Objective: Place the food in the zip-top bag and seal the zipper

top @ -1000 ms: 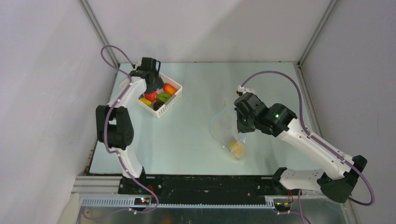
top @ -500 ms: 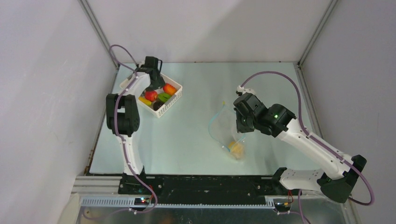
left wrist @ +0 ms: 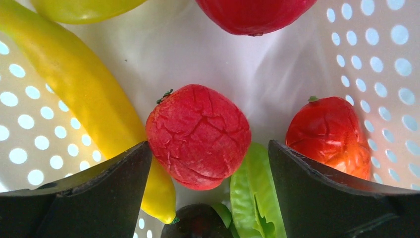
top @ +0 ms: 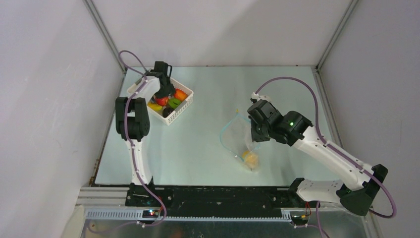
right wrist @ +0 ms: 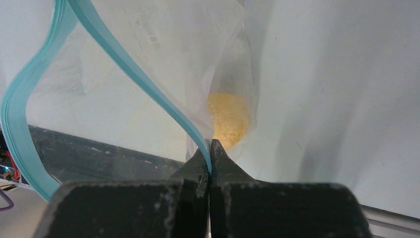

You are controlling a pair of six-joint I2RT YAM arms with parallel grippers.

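Note:
The food lies in a white perforated basket (top: 184, 108). My left gripper (left wrist: 208, 148) is open and lowered into it, its fingers either side of a cracked red fruit (left wrist: 198, 136) without touching it. Around that fruit lie a long yellow piece (left wrist: 79, 89), a red-orange tomato (left wrist: 329, 134), a green pod (left wrist: 257, 193) and a dark purple piece (left wrist: 198, 223). My right gripper (right wrist: 210, 144) is shut on the light blue zipper (right wrist: 104, 37) of the clear zip-top bag (top: 236, 131), holding its mouth open. One yellow-orange food piece (right wrist: 228, 119) sits in the bag's bottom.
The basket stands at the back left of the pale table (top: 208, 89), close to the left wall. The bag is right of the middle. A black rail (top: 213, 196) runs along the near edge.
The left arm has folded up closer to the basket, and its gripper has gone down among the food. The right gripper still holds the bag, which has hardly shifted.

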